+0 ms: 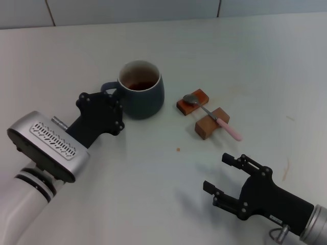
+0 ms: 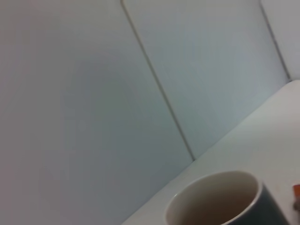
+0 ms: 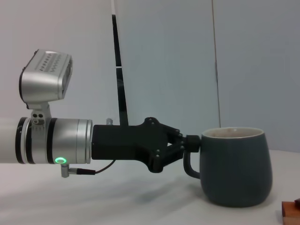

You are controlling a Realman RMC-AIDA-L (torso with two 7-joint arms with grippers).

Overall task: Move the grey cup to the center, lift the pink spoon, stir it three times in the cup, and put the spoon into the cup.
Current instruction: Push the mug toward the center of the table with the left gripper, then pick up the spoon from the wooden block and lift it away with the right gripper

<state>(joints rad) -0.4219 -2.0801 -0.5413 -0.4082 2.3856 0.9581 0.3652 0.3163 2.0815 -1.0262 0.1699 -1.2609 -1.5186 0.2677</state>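
Pale wall panels stand behind a white desk [image 1: 153, 194]. From the head view the left end effector [image 1: 113, 102] hides its own fingertips behind its black body, and most of the cup's handle is hidden too; the left wrist view shows only part of the cup's rim and cream inside, cut off at the frame edge. The right wrist view makes it plain: the left end effector [image 3: 190, 143] has its fingers narrowed onto the handle of the cup [image 3: 236, 166], gripping it, with the cup standing upright on the desk just beyond the fingertips. Brown residue shows inside the cup [image 1: 140, 89]. The spoon [image 1: 212, 115] lies well beyond the cup from the left end effector, its metal bowl on one wooden block [image 1: 193, 102] and its pink handle across a second block [image 1: 211, 123]. The right end effector [image 1: 225, 176] hovers near the spoon's handle end, fingers spread wide, holding nothing.
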